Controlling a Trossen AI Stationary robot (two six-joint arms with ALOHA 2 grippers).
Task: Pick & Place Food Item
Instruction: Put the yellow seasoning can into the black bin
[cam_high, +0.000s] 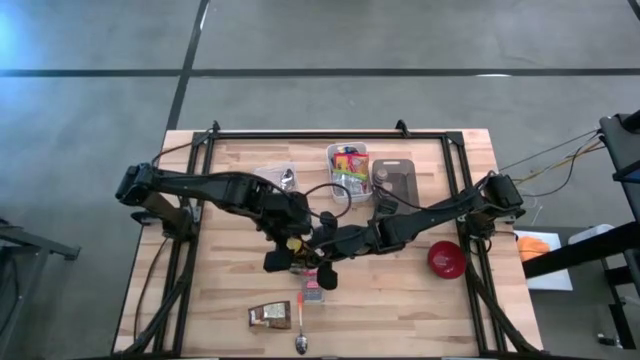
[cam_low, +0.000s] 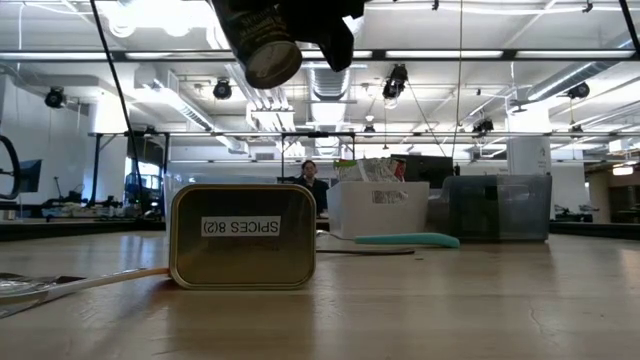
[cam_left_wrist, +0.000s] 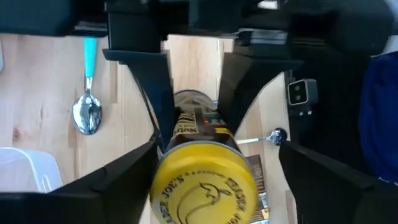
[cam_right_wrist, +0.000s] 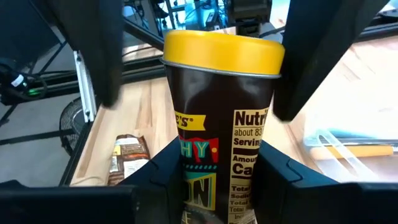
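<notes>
A brown food can (cam_right_wrist: 217, 124) with a yellow lid (cam_left_wrist: 202, 183) hangs in the air over the middle of the table (cam_high: 200, 300). My right gripper (cam_right_wrist: 217, 177) reaches in from the table's right and is shut on the can. My left gripper (cam_left_wrist: 205, 162) comes from the left and is open, with its fingers (cam_right_wrist: 93, 50) standing on either side of the lid end. The low view shows the can's bottom end (cam_low: 270, 55) high above the tabletop. My right gripper pinches the can's brown body (cam_right_wrist: 186, 186) between its two fingers, below the lid and toward the bottom end. The fingers (cam_left_wrist: 163, 106) lie across the can, slanting slightly down from the table's right side. The can is lifted clear of the table and tilted.
A gold spice tin (cam_low: 242, 237) stands under the arms. A snack bar (cam_high: 270, 316) and a spoon (cam_high: 301, 322) lie near the front edge, and a red bowl (cam_high: 446, 259) sits at the right. At the back are a clear bin of packets (cam_high: 349, 165) and a dark box (cam_high: 395, 180).
</notes>
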